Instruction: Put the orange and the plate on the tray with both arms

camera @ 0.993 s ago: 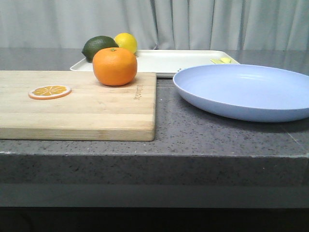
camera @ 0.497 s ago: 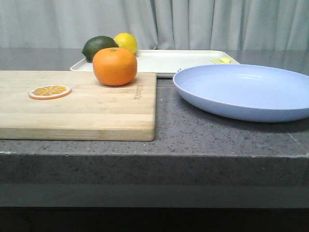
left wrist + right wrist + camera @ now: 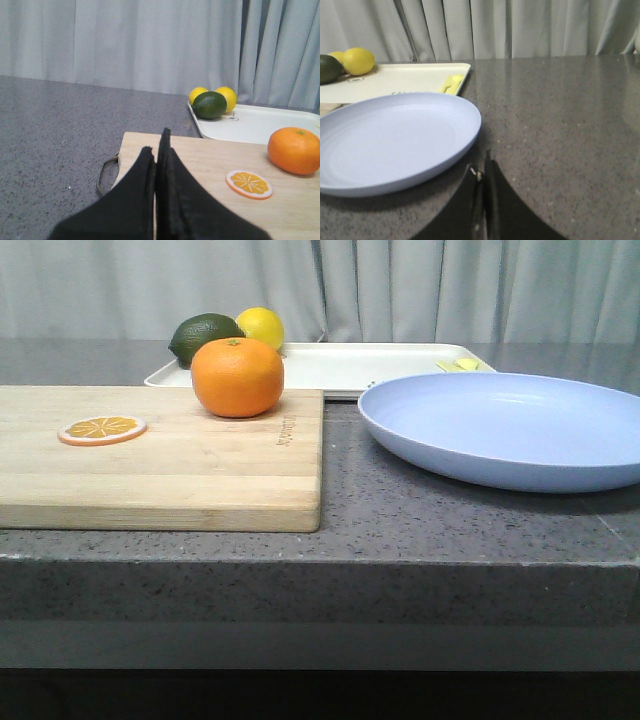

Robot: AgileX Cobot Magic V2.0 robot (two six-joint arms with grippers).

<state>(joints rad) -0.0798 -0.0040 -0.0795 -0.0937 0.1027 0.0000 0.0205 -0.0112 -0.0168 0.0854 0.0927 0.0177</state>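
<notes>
The orange sits on the far right part of a wooden cutting board; it also shows in the left wrist view. The pale blue plate lies on the grey counter to the right, also in the right wrist view. The cream tray lies behind both. My left gripper is shut and empty over the board's left end, well short of the orange. My right gripper is shut and empty just off the plate's near right rim. Neither gripper shows in the front view.
A lime and a lemon sit at the tray's far left corner. A flat orange slice lies on the board. A small yellow piece lies on the tray's right side. A grey curtain hangs behind the counter.
</notes>
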